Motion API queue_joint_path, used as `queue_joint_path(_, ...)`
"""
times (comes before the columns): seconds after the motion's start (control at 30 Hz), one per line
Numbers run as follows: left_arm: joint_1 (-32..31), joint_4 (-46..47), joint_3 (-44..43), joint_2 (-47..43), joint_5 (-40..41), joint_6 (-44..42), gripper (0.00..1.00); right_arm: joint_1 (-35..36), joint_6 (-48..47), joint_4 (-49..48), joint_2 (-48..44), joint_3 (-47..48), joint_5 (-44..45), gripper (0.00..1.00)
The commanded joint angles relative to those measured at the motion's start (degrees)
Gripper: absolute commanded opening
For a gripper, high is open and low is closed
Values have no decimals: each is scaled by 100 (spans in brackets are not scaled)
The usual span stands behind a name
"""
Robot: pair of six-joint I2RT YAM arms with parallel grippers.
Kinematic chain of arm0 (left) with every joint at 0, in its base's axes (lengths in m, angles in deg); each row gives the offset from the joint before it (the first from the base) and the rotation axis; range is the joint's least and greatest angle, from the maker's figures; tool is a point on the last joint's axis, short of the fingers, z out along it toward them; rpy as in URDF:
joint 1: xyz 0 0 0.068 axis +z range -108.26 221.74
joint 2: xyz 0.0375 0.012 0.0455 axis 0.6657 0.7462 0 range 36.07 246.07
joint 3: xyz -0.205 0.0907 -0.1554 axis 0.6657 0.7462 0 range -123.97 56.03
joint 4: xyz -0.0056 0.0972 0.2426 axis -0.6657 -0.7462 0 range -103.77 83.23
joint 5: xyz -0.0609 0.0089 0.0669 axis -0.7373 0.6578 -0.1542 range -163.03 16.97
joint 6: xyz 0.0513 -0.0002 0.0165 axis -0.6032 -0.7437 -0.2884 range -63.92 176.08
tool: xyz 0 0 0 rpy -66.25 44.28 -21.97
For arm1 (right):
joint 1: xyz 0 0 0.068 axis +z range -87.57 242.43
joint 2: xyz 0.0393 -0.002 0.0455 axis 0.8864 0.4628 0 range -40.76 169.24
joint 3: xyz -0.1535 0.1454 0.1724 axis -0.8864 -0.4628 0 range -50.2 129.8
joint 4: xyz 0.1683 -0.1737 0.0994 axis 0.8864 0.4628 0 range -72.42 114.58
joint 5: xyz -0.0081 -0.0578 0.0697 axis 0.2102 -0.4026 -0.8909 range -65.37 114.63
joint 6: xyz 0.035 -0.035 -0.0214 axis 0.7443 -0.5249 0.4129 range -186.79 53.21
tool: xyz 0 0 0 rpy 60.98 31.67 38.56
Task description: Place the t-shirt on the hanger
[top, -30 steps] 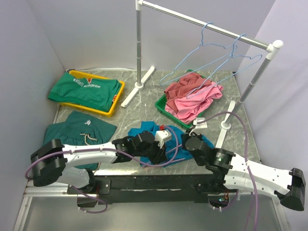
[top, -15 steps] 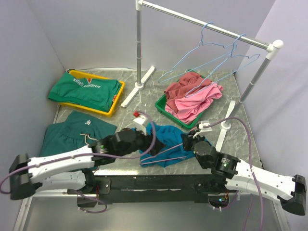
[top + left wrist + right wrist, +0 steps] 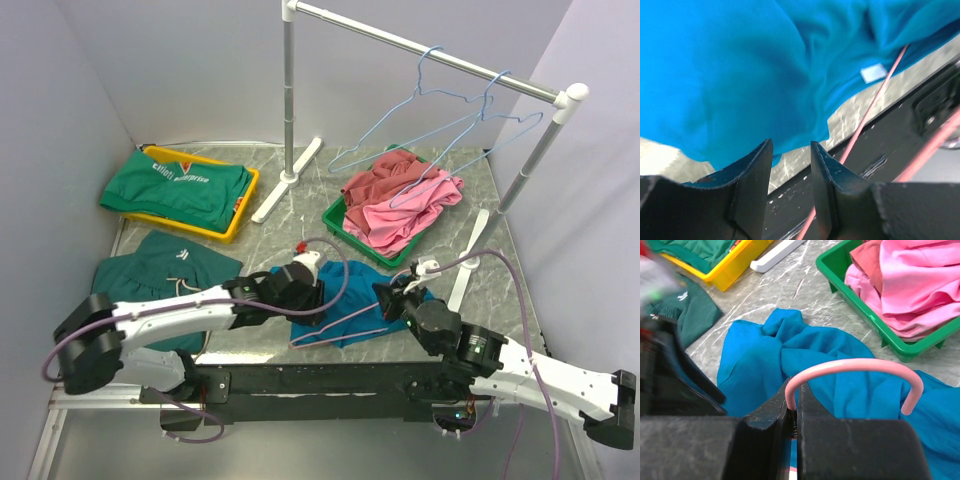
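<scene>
The teal-blue t-shirt (image 3: 360, 290) lies crumpled near the table's front edge. It also shows in the left wrist view (image 3: 740, 70) and in the right wrist view (image 3: 850, 395). The pink wire hanger (image 3: 335, 326) lies across the shirt's front, and its wire shows in the left wrist view (image 3: 874, 106). My right gripper (image 3: 393, 300) is at the shirt's right side and is shut on the hanger's hook (image 3: 855, 366). My left gripper (image 3: 312, 298) is at the shirt's left front edge. Its jaws stand apart and empty just above the hem (image 3: 790, 152).
A green tray (image 3: 338, 222) of pink and maroon clothes stands behind the shirt. A yellow tray (image 3: 238, 218) of green garments is at the back left. A green garment (image 3: 160, 270) lies at the left. A white rack (image 3: 288, 100) holds light blue hangers (image 3: 440, 110).
My left gripper lifted back off the shirt, then came down at its left front edge. The shirt lies flatter. My right gripper still grips the hook and has shifted slightly towards me.
</scene>
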Motion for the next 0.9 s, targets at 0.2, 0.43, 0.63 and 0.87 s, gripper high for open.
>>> queue_joint_path(0.2, -352, -139, -848, 1129, -546, -334, 50, 171, 250, -227, -146, -134, -211, 0)
queue_joint_path(0.43, -440, 35, -884, 1621, -397, -264, 50, 242, 250, -227, -67, -116, -106, 0)
queue_joint_path(0.63, -449, 475, -586, 1736, -186, -36, 34, 268, 267, -184, 4, -64, 0, 0)
queue_joint_path(0.87, -449, 977, -251, 1464, -511, 0, 6, 268, 390, -17, 249, 164, 325, 0)
